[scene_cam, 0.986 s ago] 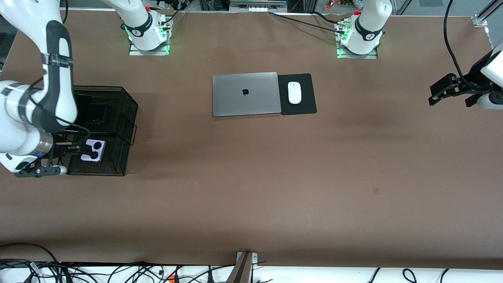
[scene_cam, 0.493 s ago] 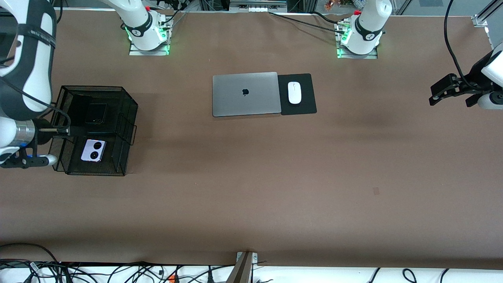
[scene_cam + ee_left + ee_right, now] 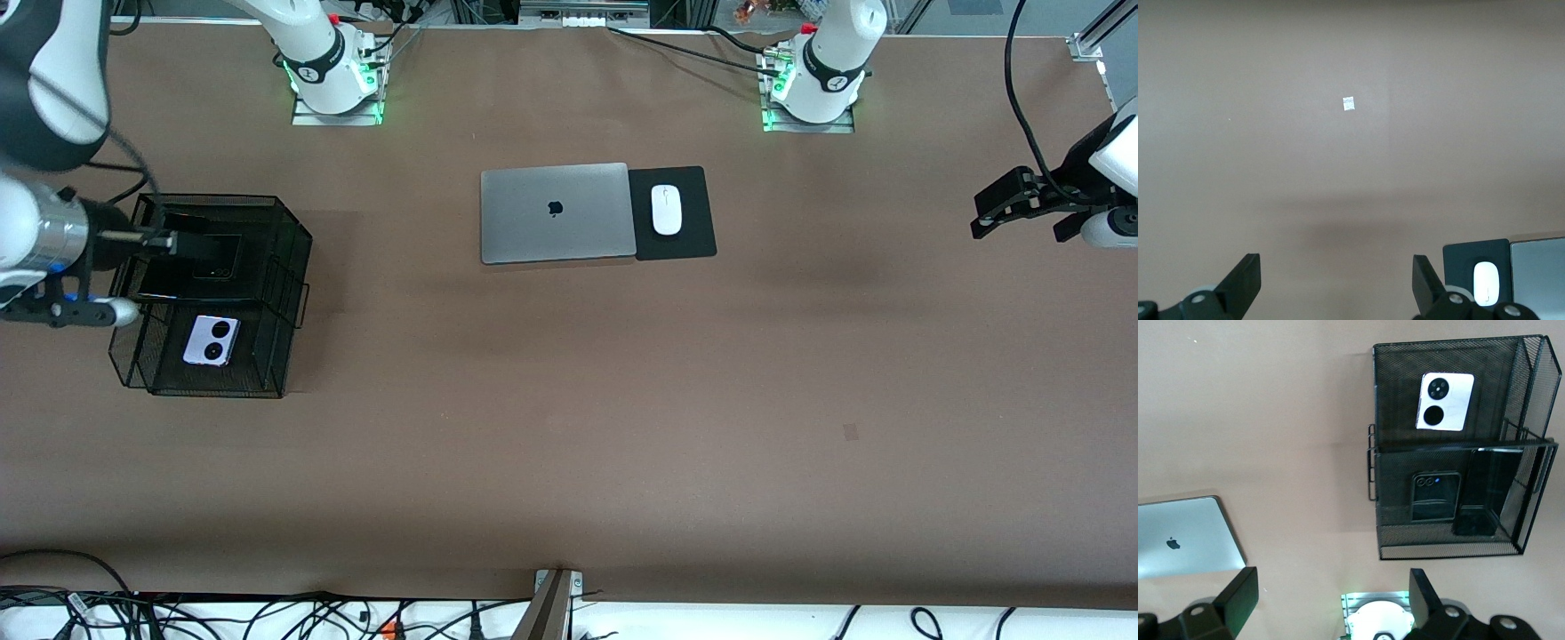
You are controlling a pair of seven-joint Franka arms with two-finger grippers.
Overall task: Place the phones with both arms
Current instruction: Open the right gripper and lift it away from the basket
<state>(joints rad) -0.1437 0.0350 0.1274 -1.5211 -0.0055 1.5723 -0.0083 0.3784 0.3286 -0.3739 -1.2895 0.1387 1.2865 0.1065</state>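
phones: three, all in black mesh basket at the right arm's end of table
lilac-white phone: flat in the basket compartment nearer front camera, two black circles up
small black phone: flat in the farther compartment, camera cluster up
long black phone: beside the small black one, same compartment, tilted against the mesh wall, long axis running toward the robot bases
right gripper: released, fingers wide, empty, up over the basket edge
left gripper: released wide, empty, hanging over bare table at the left arm's end, arm waiting
table: brown, silver laptop closed mid-table, white mouse on black pad just beside laptop
room: cables along table edge nearest the front camera
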